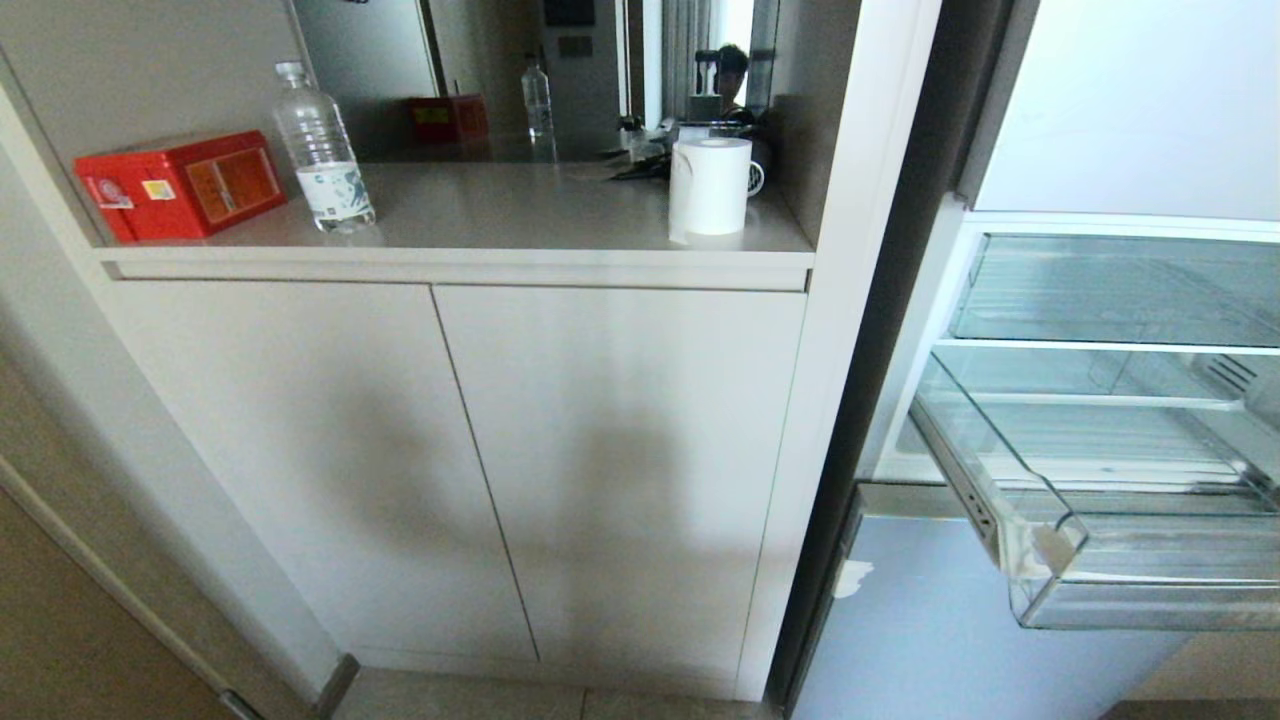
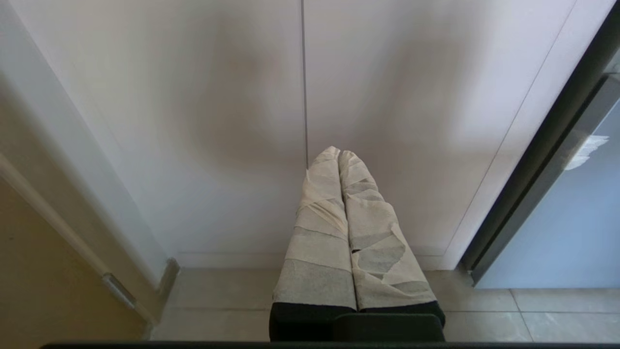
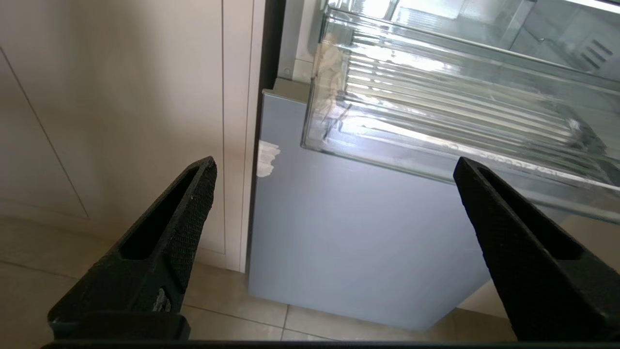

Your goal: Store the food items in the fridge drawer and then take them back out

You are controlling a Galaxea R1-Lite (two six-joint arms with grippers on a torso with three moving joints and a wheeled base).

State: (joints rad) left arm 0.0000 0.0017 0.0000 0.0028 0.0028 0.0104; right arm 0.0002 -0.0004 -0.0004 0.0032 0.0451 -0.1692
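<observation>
- Fridge drawer [image 1: 1150, 560] pulled out at right, looks bare; no fruit in sight, so search likely needed.
- Right end effector [image 3: 334, 194] spread wide, empty, low and near drawer's front lip: could bump it if raised carelessly.
- Left end effector [image 2: 339, 160] closed, empty, parked facing cupboard doors [image 1: 450, 450].
</observation>
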